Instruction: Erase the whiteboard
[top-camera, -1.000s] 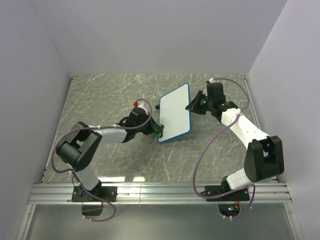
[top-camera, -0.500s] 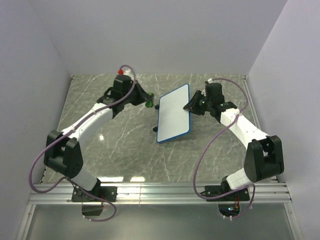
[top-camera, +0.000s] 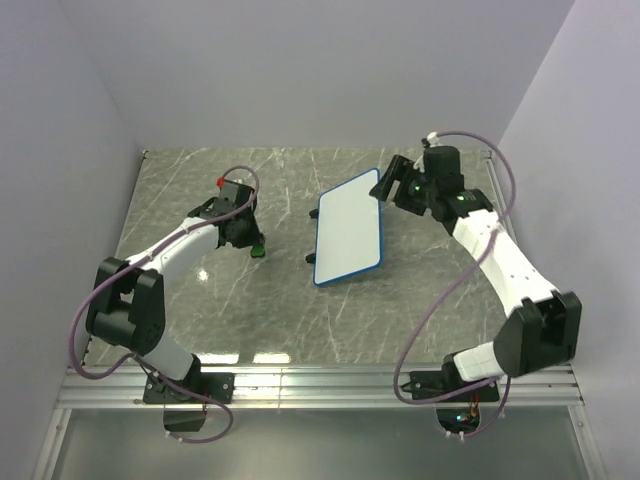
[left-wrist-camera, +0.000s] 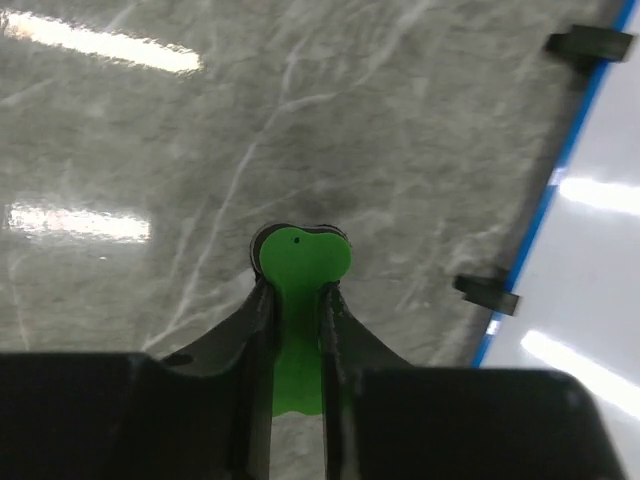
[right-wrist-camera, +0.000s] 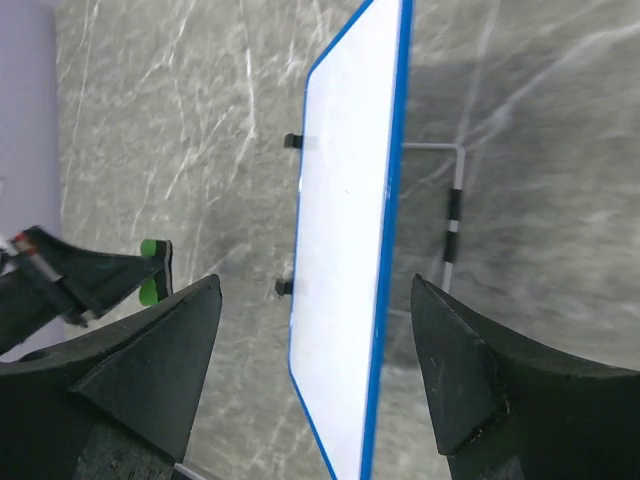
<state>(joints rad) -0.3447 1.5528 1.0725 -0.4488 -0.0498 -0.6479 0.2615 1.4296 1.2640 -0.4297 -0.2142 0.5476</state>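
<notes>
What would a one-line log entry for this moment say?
left gripper: shut on green eraser, left of whiteboard | right gripper: open, at whiteboard's far right corner | whiteboard face: no marks visible

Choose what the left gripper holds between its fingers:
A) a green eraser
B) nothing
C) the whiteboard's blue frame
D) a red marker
A: the left gripper is shut on the green eraser, off to the side of the whiteboard.

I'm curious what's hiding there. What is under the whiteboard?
A thin wire stand pokes out from under the whiteboard, and small black feet show along its other edge. The board covers everything else beneath it.
</notes>
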